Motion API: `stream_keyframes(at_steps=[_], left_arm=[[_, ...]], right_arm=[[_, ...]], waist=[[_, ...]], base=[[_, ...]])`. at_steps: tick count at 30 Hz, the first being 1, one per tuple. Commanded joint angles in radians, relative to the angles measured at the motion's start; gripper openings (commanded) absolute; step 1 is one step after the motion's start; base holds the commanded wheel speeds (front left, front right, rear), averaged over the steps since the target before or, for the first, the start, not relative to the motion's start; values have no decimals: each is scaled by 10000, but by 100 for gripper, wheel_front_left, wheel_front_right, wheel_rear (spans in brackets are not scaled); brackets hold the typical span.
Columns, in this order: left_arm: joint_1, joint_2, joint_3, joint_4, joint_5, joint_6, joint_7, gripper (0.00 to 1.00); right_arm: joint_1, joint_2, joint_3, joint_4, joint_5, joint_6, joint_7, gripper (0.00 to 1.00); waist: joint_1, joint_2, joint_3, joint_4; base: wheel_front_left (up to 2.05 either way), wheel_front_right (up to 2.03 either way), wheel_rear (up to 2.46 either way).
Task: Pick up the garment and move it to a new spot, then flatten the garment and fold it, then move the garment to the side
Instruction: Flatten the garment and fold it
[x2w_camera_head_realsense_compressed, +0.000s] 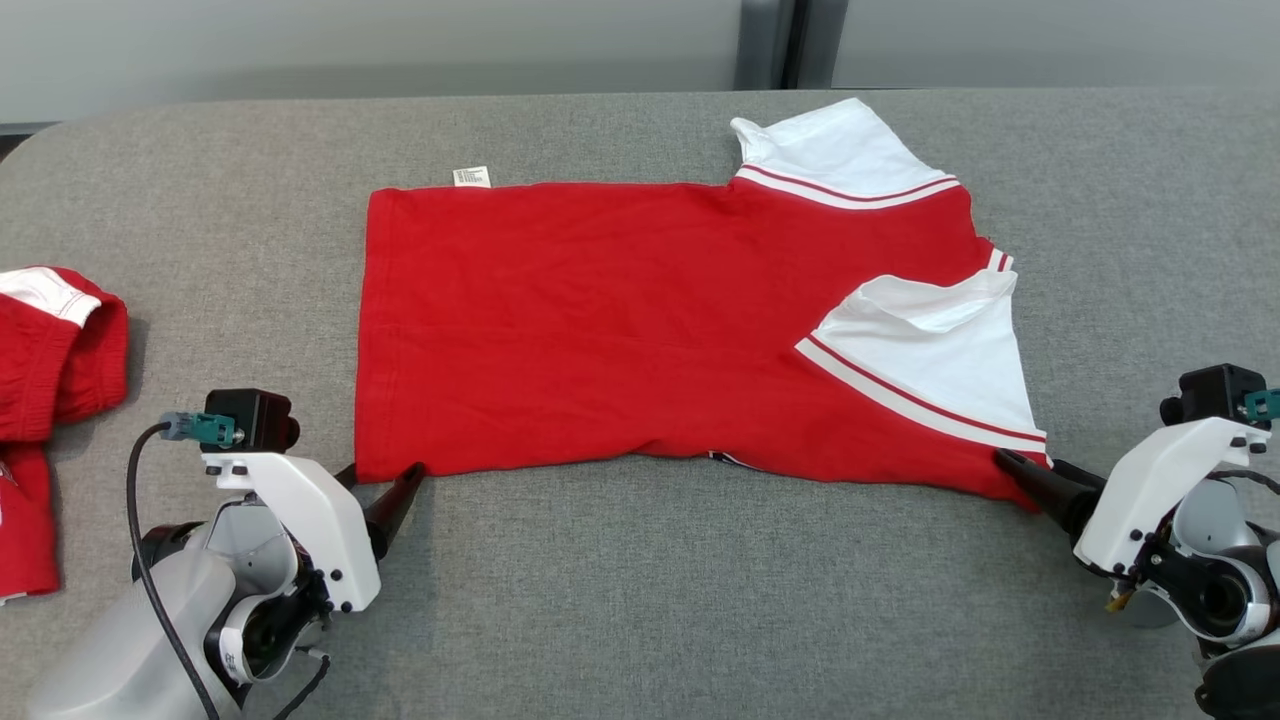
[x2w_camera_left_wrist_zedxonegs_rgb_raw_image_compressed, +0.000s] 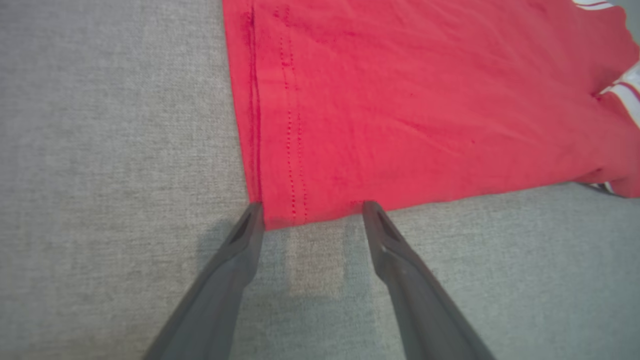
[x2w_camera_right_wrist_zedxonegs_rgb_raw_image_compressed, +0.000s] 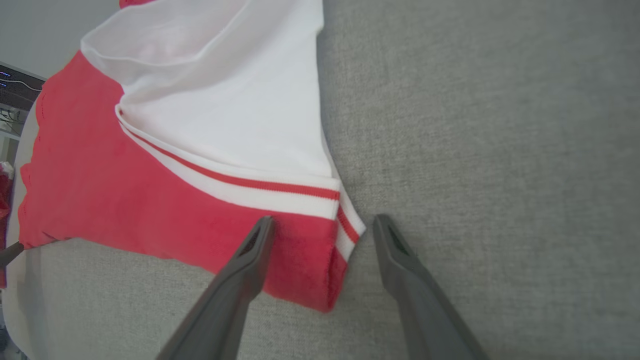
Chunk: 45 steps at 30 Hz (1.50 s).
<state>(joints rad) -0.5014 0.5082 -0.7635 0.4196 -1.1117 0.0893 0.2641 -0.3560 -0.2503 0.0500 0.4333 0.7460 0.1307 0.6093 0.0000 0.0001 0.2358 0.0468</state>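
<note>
Garment (x2w_camera_head_realsense_compressed: 620, 330) is laid flat mid-way across the grey table (x2w_camera_head_realsense_compressed: 640, 620), hem to the robot's left, white sleeves to the right, near sleeve turned in over the red body; a second red-and-white piece (x2w_camera_head_realsense_compressed: 50, 350) is parked at the far left, well apart. Left gripper (x2w_camera_left_wrist_zedxonegs_rgb_raw_image_compressed: 310, 210) is spread wide, near hem corner framed between its jaws, tips at the cloth edge; right gripper (x2w_camera_right_wrist_zedxonegs_rgb_raw_image_compressed: 324, 220) is likewise spread, straddling the striped sleeve corner; nothing is gripped yet. Both near corners are bracketed, presumably so the near edge can be pinched and folded over as one.
</note>
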Motion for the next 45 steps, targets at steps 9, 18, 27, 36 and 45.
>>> stream_keyframes(at_steps=[9, 18, 27, 36, 45], left_arm=[[-380, 35, 77, 358, 53, 166, -18, 100], [-519, -20, -252, 863, 212, 188, 435, 100], [-609, -132, -371, 1064, 163, -140, 468, 0], [-263, 110, -416, 1087, 177, -211, 367, 0], [873, 774, -734, -2, 159, 97, 694, 0]], right_arm=[[-9, 389, 221, -26, -156, 5, 858, 100], [-82, 545, 370, -8, -589, 5, 1228, 100], [-87, 566, 394, -303, -647, 5, 1142, 0], [345, 248, 234, -523, -303, 5, 1015, 0], [1767, -207, -70, -1319, -166, 3, 1297, 0]], waist=[[0, -1, 179, -44], [0, -1, 219, -61], [0, -1, 82, -63], [0, -1, -465, -59], [0, -1, -1282, 10]], base=[[0, 0, 0], [0, 0, 0], [0, 0, 0], [0, 0, 0], [0, 0, 0]])
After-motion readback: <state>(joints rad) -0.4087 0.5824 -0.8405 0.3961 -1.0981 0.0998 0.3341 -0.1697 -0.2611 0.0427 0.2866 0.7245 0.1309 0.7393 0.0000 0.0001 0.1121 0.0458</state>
